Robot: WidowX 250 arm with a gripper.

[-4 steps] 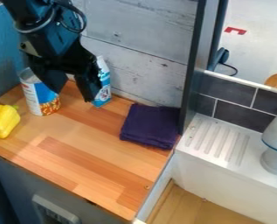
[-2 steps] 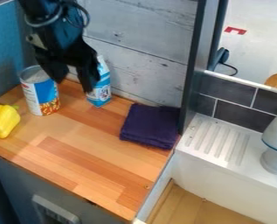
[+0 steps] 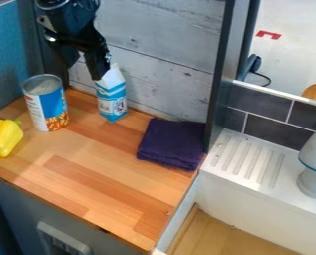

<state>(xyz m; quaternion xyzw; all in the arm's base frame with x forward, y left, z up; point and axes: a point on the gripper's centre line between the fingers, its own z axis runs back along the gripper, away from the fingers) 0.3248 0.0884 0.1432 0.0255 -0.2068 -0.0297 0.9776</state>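
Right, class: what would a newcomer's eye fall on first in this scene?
Probably the bright yellow pepper at the left end of the wooden counter, beside the blue-and-white can. Next, the dark purple folded cloth, standing out against the pale wood near the counter's right edge. Then the black gripper, hanging at the upper left, close to the top of the blue-and-white carton.

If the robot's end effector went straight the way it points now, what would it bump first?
Probably the blue carton, since the end effector slants down toward its top, though depth is hard to judge.
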